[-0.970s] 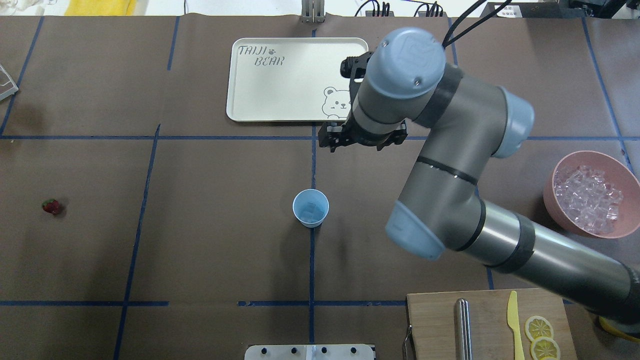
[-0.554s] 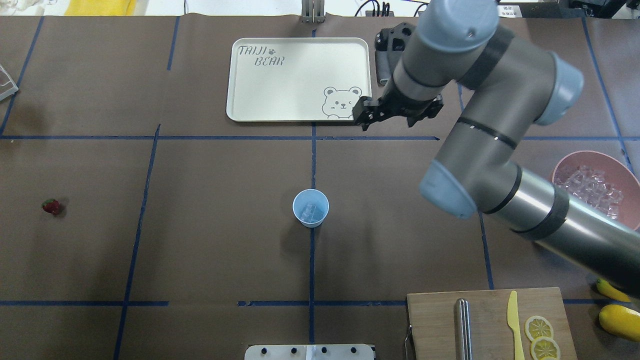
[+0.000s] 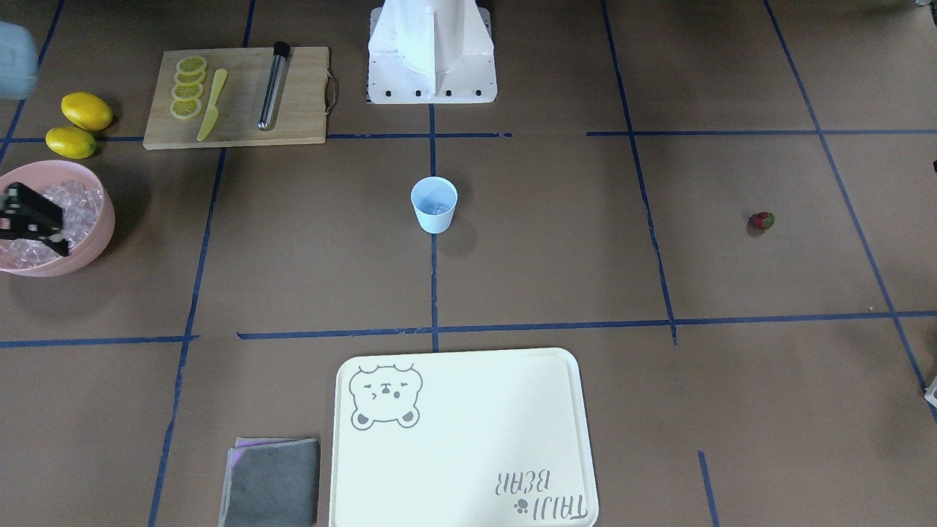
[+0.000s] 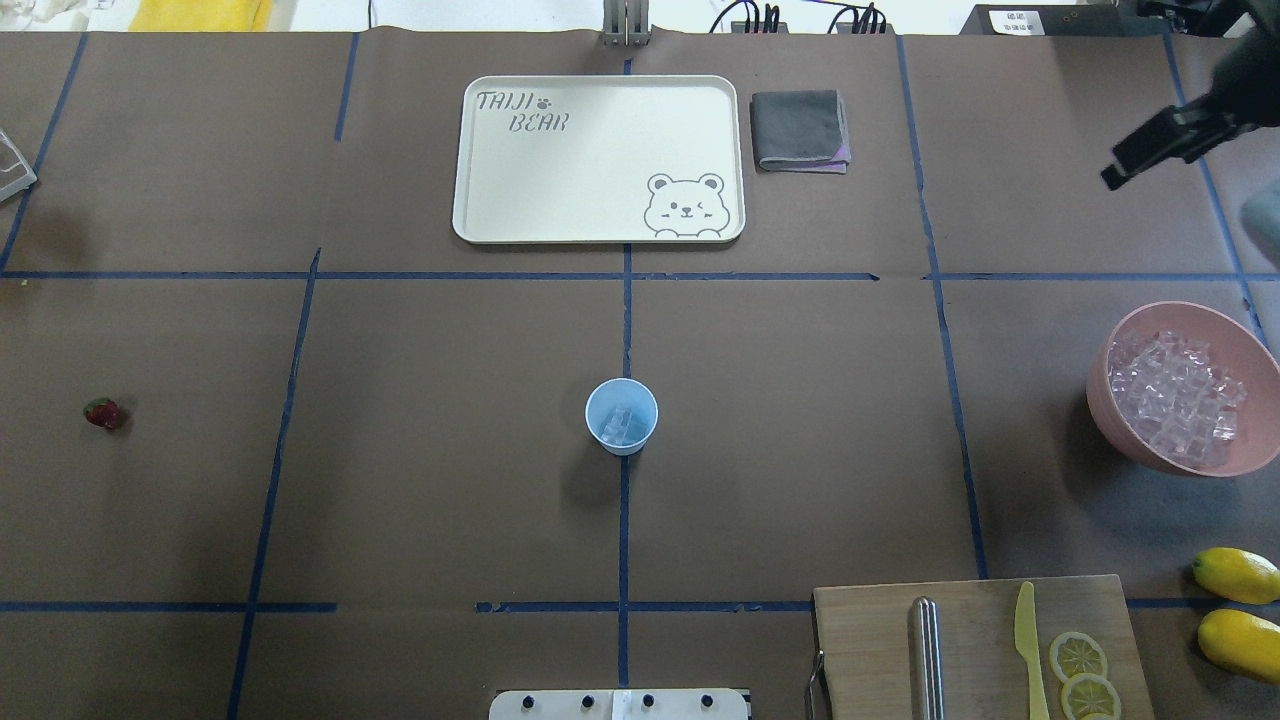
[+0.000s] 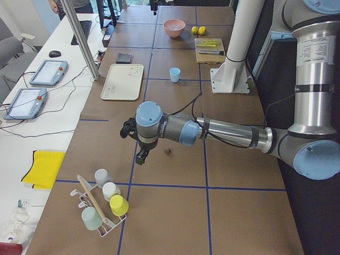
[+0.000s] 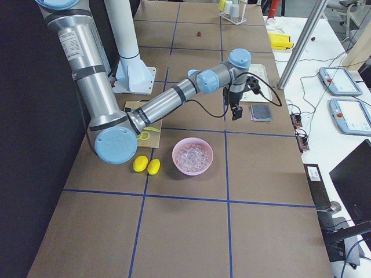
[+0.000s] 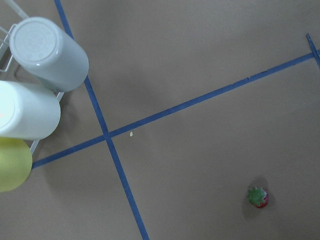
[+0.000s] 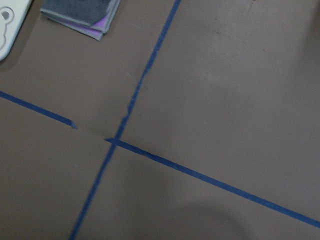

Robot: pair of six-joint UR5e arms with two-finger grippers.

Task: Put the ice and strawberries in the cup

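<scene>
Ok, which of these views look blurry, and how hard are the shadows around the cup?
Right wrist view is soft and smeared, the grey cloth and tape lines fuzzy. Left wrist view is sharper on the strawberry. Overhead view is crisp; the cup throws a faint, soft-edged shadow.

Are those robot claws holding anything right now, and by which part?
Nothing seems held. The strawberry lies alone, the cup stands free, and no load shows at the right gripper or the left gripper.
</scene>
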